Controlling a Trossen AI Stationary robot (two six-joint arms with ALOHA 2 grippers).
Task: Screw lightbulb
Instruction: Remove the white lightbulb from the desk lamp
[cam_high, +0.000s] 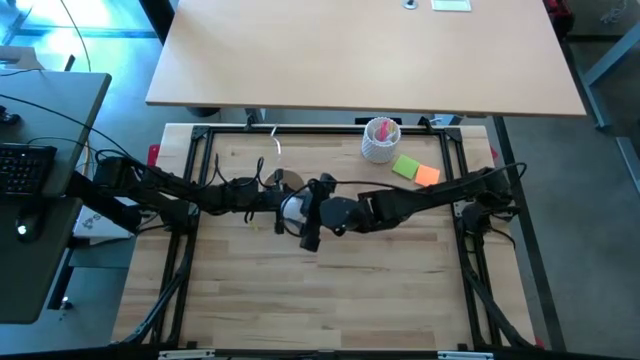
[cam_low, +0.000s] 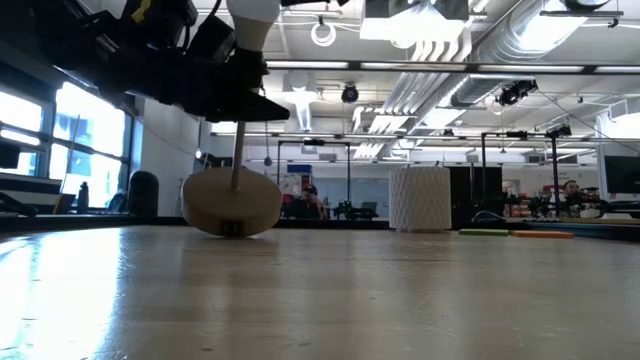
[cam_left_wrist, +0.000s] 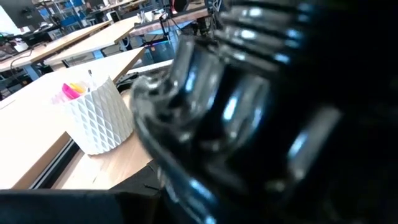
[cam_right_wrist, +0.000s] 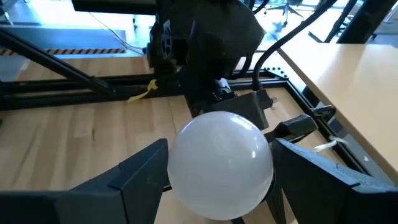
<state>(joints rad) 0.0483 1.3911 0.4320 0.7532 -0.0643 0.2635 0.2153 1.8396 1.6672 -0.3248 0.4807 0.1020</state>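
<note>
The round wooden stand (cam_low: 232, 205) rests by its base on the table at mid-left, and a thin rod (cam_low: 238, 150) rises from it to a black socket. The white lightbulb (cam_right_wrist: 221, 165) sits on top of the socket; it also shows in the high view (cam_high: 293, 208) and the low view (cam_low: 252, 15). My left gripper (cam_low: 235, 95) reaches in from the table's left and is part open around the socket below the bulb. My right gripper (cam_right_wrist: 221, 174) reaches in from the right and is shut on the bulb's globe. My left gripper is around the stand's black socket (cam_low: 243, 100) at the top of the rod, coming level from the table's left. Its own body hides any contact. The stand's base stays on the table. My right gripper pinches the bulb's white globe (cam_right_wrist: 180, 155) between its two fingers (cam_right_wrist: 140, 174), one on each side at its widest part. The fingers come from the table's right, slanting down. The bulb sits tilted on the socket, its screw base hidden below the globe.
A white lattice cup (cam_high: 381, 138) with pink contents stands at the back right; it also shows in the low view (cam_low: 420, 198). Green and orange pads (cam_high: 415, 170) lie beside it. A second desk (cam_high: 370, 50) lies beyond the far edge.
</note>
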